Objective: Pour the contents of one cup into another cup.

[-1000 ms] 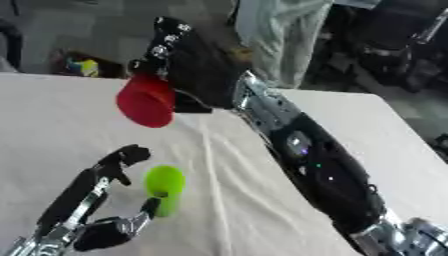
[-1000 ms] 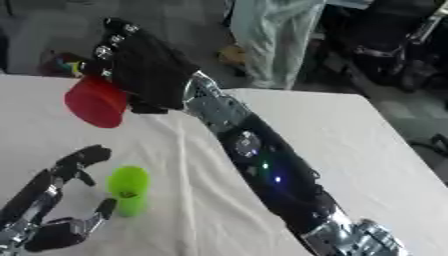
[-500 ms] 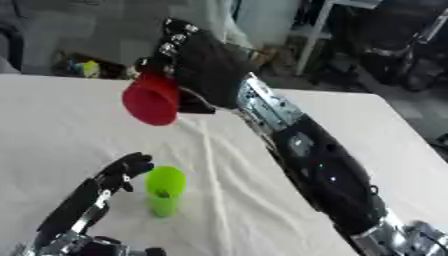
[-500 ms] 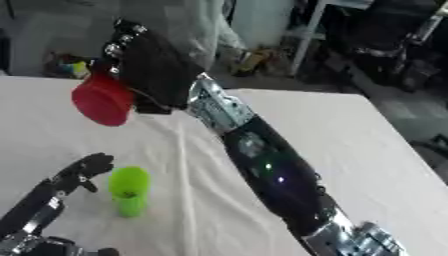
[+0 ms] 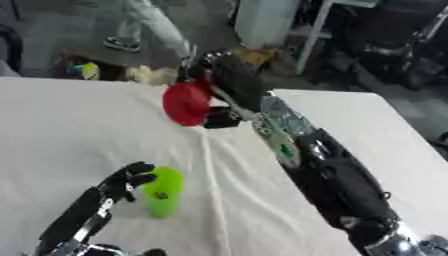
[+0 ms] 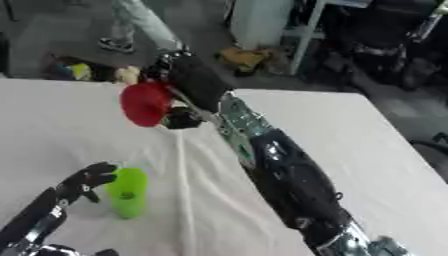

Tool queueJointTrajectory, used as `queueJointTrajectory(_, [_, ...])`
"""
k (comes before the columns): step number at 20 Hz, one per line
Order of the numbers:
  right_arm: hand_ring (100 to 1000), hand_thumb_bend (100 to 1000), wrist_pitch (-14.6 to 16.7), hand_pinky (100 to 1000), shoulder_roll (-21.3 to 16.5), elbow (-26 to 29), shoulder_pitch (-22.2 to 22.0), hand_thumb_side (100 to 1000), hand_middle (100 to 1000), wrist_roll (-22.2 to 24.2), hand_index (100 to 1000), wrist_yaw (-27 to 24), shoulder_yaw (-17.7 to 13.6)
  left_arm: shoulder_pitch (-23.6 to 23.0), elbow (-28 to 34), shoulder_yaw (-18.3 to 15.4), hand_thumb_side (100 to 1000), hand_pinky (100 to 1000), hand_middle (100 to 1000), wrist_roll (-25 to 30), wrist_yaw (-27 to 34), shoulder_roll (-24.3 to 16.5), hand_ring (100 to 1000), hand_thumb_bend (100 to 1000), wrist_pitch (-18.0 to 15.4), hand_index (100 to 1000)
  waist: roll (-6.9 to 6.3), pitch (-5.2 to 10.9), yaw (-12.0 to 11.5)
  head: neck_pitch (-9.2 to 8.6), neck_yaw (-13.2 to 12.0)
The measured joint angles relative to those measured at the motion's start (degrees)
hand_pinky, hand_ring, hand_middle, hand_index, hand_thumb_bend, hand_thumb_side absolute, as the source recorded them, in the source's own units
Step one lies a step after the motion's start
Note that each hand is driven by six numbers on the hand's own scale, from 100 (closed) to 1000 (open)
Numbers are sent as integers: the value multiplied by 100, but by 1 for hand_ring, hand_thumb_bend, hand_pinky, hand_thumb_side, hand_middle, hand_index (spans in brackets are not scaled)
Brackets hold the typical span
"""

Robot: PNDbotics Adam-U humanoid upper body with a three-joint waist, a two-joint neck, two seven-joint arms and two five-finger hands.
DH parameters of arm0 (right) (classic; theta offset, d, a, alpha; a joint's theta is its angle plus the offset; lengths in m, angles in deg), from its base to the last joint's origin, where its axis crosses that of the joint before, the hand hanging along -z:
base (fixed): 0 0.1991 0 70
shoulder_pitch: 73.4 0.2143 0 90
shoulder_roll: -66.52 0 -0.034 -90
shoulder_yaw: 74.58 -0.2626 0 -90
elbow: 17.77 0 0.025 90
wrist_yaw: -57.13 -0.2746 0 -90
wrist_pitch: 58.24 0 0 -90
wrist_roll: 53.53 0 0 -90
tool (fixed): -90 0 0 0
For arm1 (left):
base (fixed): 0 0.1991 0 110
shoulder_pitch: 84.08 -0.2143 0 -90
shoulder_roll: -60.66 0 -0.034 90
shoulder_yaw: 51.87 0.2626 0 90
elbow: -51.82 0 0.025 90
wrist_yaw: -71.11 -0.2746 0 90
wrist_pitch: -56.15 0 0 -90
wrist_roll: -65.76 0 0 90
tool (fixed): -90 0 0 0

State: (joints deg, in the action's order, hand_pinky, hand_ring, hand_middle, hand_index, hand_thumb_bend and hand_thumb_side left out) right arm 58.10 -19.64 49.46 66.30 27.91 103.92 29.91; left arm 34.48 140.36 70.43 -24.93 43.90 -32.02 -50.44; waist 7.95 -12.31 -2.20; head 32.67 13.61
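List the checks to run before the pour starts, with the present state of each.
1. Right hand curled round red cup: ok.
2. Red cup off the table, tipped sideways: ok.
3. Green cup upright on the cloth: ok.
4. Left hand against green cup; fingers closed round it: cannot tell.
5. Red cup above green cup's mouth: not ok; it sits farther back.
6. Contents of either cup: cannot tell.

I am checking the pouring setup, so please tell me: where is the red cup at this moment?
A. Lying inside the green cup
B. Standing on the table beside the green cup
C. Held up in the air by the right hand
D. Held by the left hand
C: the right hand grips the red cup above the white table, while the green cup stands below at the left hand.
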Motion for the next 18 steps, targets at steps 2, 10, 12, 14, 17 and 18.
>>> queueJointTrajectory(2, [100, 100, -92, 461, -45, -84, -64, 100, 100, 410, 372, -752, 1, 0, -4, 28, 762, 614, 919, 90, -1, 1, 1000, 668, -25, 909, -5, 0, 10, 0, -4])
queueJointTrajectory(10, [100, 100, -384, 478, -84, -222, -327, 100, 100, 1476, 377, -2478, 80, 1, -127, 72, 802, 629, 936, 285, -65, 44, 1000, 644, -133, 911, -8, 0, 36, 0, -12])
queueJointTrajectory(12, [100, 100, -412, 478, -84, -217, -376, 100, 100, 1611, 375, -2702, 112, 1, -170, 71, 805, 630, 938, 281, -100, 61, 1000, 640, -157, 912, -11, 0, 42, 0, -11])
queueJointTrajectory(14, [100, 100, -413, 479, -76, -215, -436, 100, 100, 1716, 373, -2867, 132, 1, -204, 68, 808, 631, 939, 266, -144, 87, 1000, 636, -191, 912, -22, 0, 42, 0, -3])
queueJointTrajectory(17, [100, 100, -363, 486, -51, -227, -525, 100, 100, 1839, 375, -3020, 147, 1, -256, 66, 818, 631, 940, 231, -214, 114, 1000, 628, -242, 913, -48, 0, 41, 0, 12])
queueJointTrajectory(18, [100, 100, -328, 493, -33, -249, -548, 100, 100, 1879, 377, -3056, 147, 0, -273, 66, 819, 631, 940, 216, -231, 129, 1000, 625, -258, 913, -48, 0, 39, 0, 15])
